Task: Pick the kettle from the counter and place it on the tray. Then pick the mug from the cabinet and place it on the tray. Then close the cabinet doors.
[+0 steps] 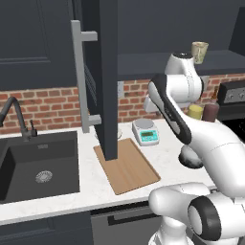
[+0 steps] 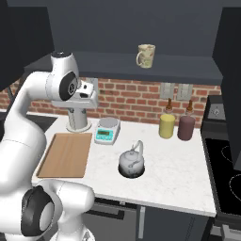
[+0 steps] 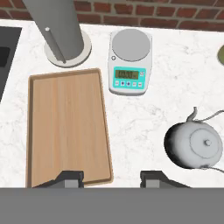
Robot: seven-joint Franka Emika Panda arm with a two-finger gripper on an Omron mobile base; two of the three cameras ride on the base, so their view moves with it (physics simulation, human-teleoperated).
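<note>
Hand view: pincer (image 3: 111,177) half-open and empty above tray's (image 3: 65,127) near edge, bare counter (image 3: 140,127) separating it from kettle (image 3: 194,145)

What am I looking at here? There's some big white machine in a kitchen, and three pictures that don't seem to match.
It is one moment seen by three cameras. The white machine is a robot arm on a rolling base. Two cameras sit behind it, left and right, looking over it at the counter. The third rides on its hand and looks straight down past its end effector, which stands partly open and holds nothing. On the counter lie a wooden tray, bare, a scale, a paper-towel roll, a silver kettle and two bottles. A mug stands on the open cabinet's shelf.
</note>
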